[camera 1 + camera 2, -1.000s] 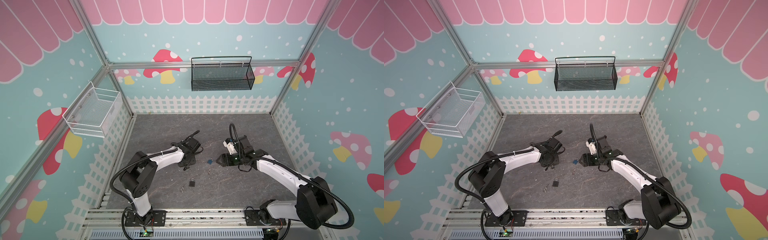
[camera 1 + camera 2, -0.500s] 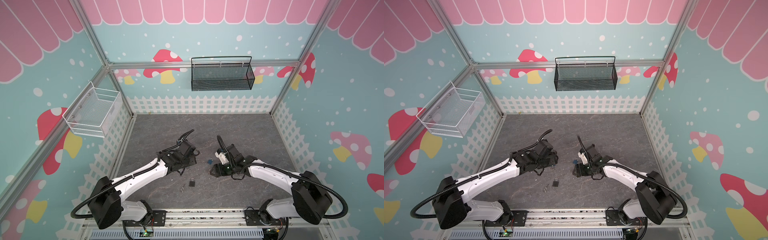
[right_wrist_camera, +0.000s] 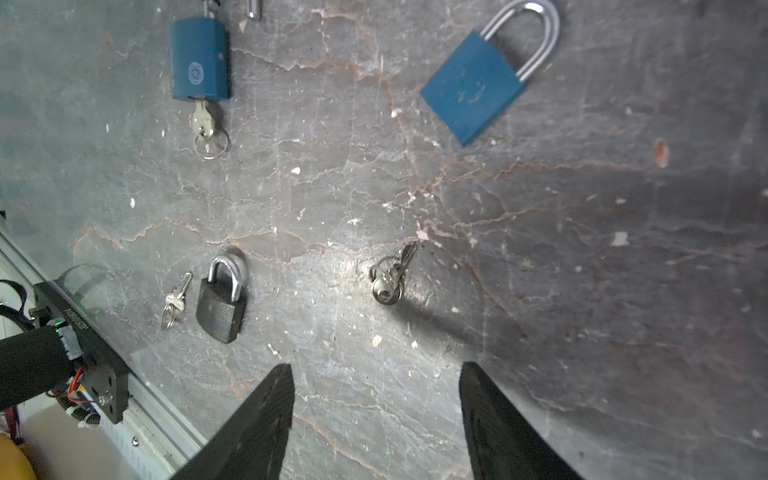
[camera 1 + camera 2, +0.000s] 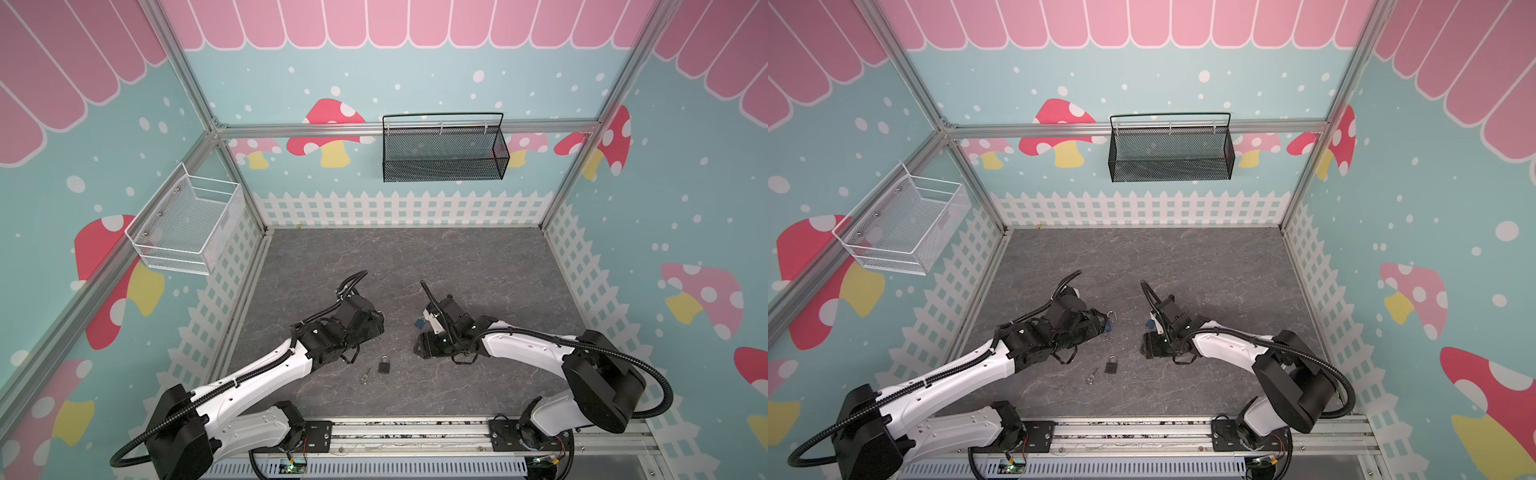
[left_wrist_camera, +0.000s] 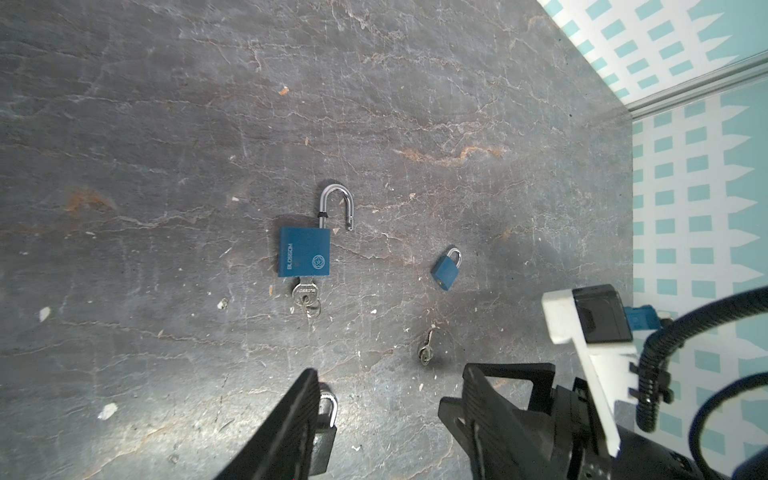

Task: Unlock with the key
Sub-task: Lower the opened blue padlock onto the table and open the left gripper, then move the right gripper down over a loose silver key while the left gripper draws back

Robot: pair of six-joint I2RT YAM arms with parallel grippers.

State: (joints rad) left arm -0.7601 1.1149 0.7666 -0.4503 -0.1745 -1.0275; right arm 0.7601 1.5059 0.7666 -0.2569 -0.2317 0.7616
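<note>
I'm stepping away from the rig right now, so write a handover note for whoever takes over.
Left gripper: open, empty. Right gripper: open, empty. Both hover over the table.
Done: blue Blossom padlock lies with inserted key, shackle sprung open.
Left: other blue padlock, shackle shut, loose key lying apart from it; black padlock, shut, small key beside it.
</note>
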